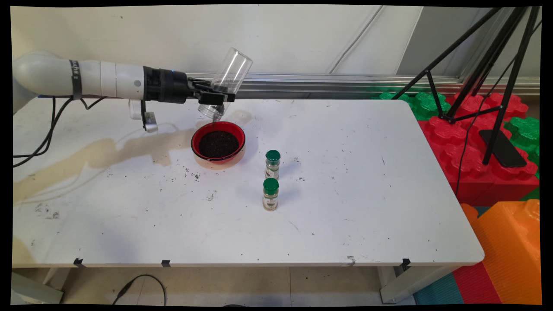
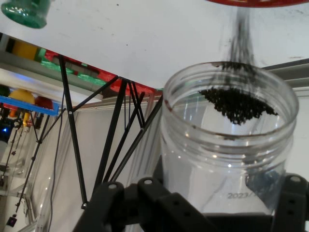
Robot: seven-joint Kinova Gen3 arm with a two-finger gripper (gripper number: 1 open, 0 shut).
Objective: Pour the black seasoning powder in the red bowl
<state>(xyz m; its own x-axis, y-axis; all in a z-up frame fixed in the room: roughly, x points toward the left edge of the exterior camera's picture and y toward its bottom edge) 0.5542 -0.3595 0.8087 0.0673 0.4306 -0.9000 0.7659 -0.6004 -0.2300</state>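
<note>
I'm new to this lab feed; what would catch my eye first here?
The claw tilts a clear plastic jar mouth-down, dark granules streaming into the red bowl beneath, left of the table's middle. To the bowl's right stand two green-capped spice jars, upright, one nearer the camera.

The white arm (image 1: 86, 80) reaches level from the left, wrist rolled over, its black gripper (image 1: 214, 96) with jaws clamped on a tipped clear jar (image 1: 224, 84).
</note>
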